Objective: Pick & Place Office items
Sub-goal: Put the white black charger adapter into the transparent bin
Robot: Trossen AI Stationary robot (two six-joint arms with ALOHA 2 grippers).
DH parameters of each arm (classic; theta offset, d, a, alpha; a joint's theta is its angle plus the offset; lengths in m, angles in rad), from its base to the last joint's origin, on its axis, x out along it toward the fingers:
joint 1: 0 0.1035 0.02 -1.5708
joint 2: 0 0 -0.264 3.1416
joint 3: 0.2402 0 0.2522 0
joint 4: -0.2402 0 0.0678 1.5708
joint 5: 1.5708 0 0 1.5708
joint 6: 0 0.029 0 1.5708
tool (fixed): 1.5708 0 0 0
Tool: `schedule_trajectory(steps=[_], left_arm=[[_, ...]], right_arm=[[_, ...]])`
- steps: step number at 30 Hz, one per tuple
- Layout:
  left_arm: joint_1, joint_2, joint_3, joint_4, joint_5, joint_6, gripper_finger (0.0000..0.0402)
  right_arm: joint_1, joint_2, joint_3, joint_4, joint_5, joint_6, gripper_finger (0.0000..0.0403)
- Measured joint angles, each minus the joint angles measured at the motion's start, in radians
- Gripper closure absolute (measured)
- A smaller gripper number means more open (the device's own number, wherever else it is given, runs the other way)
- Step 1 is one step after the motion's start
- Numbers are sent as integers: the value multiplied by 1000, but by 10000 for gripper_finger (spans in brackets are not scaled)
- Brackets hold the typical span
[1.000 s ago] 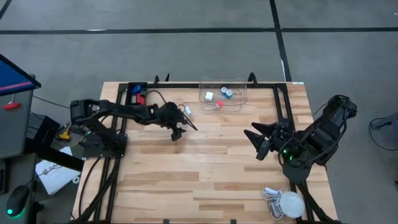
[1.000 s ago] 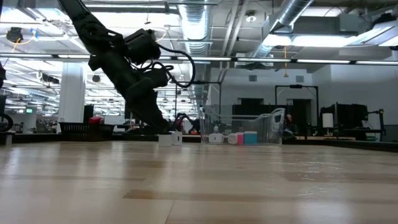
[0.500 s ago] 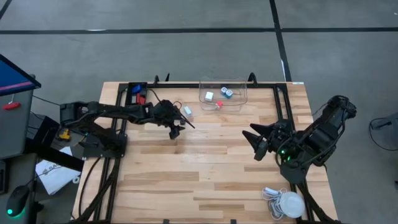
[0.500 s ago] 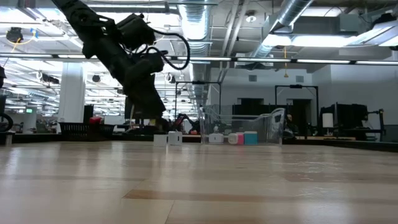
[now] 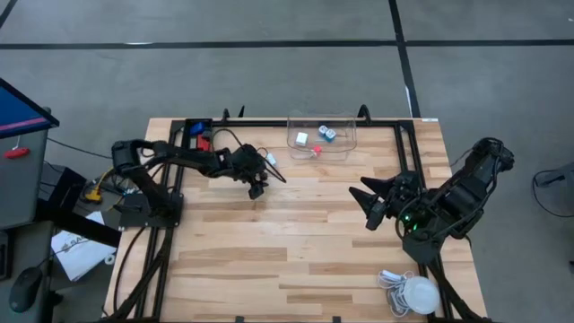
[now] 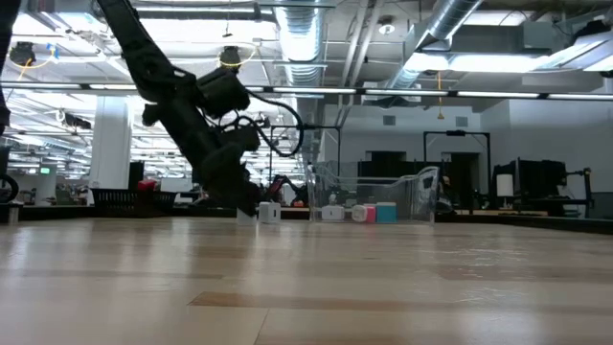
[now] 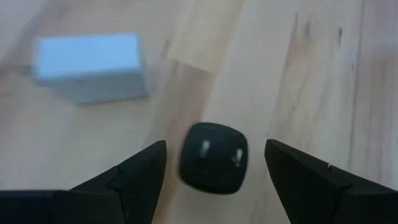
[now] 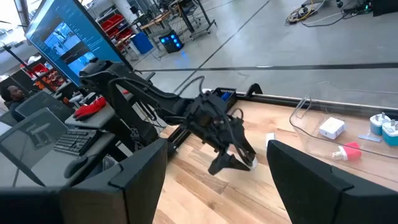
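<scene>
My left gripper [image 5: 265, 182] [image 7: 216, 144] is open and points down at the table's far middle. Its fingers stand on either side of a small black rounded block [image 7: 214, 157] that lies on the wood; neither touches it. A white block [image 7: 90, 67] [image 5: 270, 159] lies just beyond. A clear container [image 5: 321, 135] at the far edge holds white, blue and pink pieces. A black bin [image 5: 197, 135] holds blue and red pieces. My right gripper [image 5: 366, 206] [image 8: 217, 144] is open and waits above the table's right side.
A white round bulb with coiled cable [image 5: 414, 292] lies at the near right corner. A black frame rail [image 5: 269, 123] runs along the far edge and down both sides. Bare wood spreads across the table's middle and near part [image 5: 269, 260].
My left gripper rose off the table and drew a little toward the left edge, then came down again beside the white block. Its fingers stayed open. My right arm kept still.
</scene>
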Motion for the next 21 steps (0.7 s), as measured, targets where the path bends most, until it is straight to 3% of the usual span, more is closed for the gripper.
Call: schedule_trajectory(steps=[7, 14, 21], left_arm=[[-2, 49, 2, 52, 11, -24, 171], [-3, 49, 2, 57, 7, -60, 277], [-52, -36, 37, 87, 82, -139, 276]], right_arm=[[0, 0, 0, 1, -16, 10, 135], [-2, 0, 0, -6, -20, 10, 135], [-5, 0, 0, -8, -20, 10, 135]])
